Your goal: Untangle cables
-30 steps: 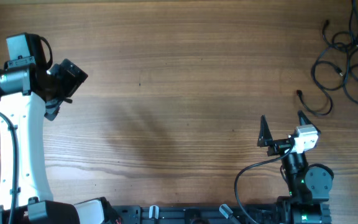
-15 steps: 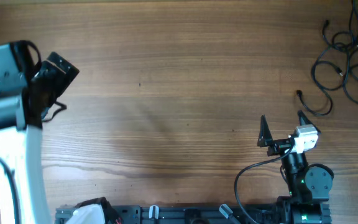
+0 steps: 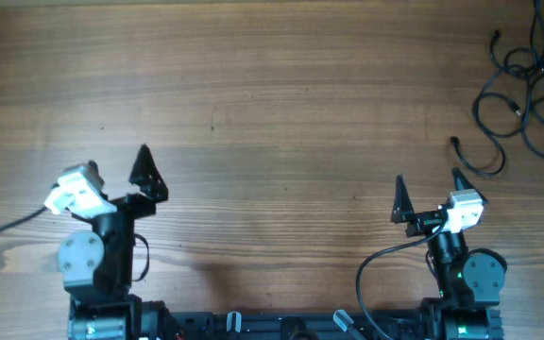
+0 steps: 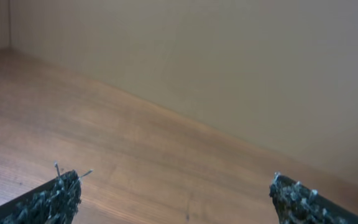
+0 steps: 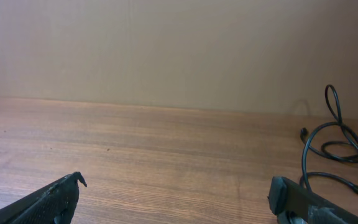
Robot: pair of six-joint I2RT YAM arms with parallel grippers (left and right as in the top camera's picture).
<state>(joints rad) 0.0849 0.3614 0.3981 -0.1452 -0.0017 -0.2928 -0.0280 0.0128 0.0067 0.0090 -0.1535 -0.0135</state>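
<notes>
The cables [image 3: 522, 104] lie in loose loops by the right edge of the tabletop [image 3: 272, 113], near its far corner; some seem to cross, though the overhead view is too small to be sure. The left gripper [image 3: 113, 170] and the right gripper [image 3: 430, 184] both sit near the front edge, jaws spread wide, holding nothing. A reach from the right one could pinch two cords together and tighten a crossing, or nudge a loop off the edge.

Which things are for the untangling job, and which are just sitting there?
For the job: black cables, left hand, right hand, both open.
Just there: wooden table, the right arm's own thick wire.
</notes>
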